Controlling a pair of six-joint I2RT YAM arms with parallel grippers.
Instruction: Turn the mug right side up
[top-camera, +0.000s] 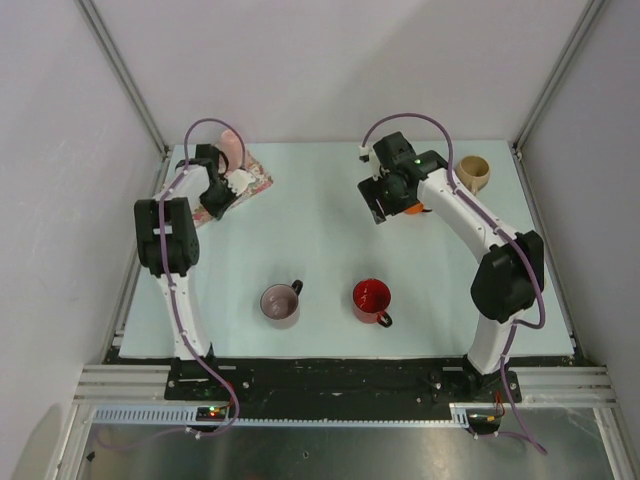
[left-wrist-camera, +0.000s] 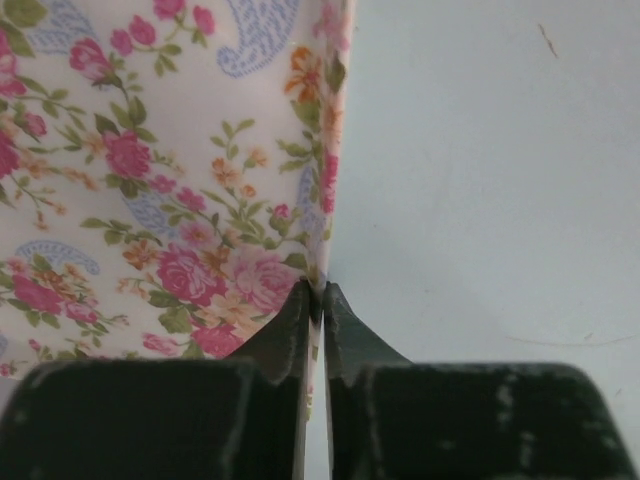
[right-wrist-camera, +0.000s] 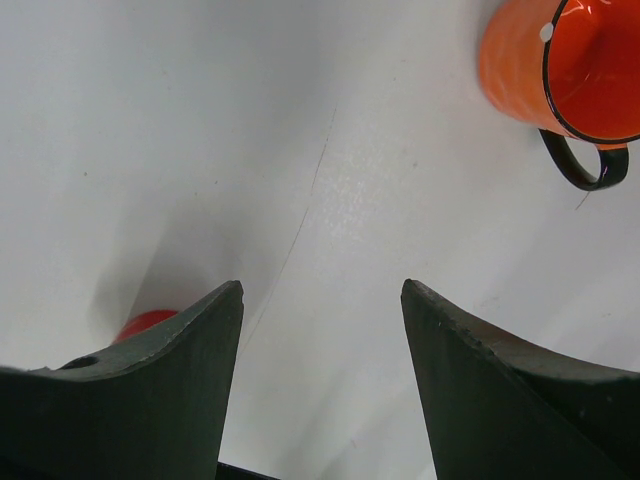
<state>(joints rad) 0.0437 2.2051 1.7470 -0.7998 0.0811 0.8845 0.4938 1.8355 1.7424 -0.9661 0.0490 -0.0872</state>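
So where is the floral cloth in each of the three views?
Top external: the floral cloth lies at the back left, under the left gripper.
Left wrist: it fills the upper left; its right edge runs into the shut fingertips.
Right wrist: not in it.
Shared landmark: the left gripper, at the cloth's edge.

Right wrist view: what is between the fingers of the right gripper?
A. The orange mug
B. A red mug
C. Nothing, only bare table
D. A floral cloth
C: the right gripper is open and only the table shows between its fingers; the orange mug stands apart from them, at the upper right of the view.
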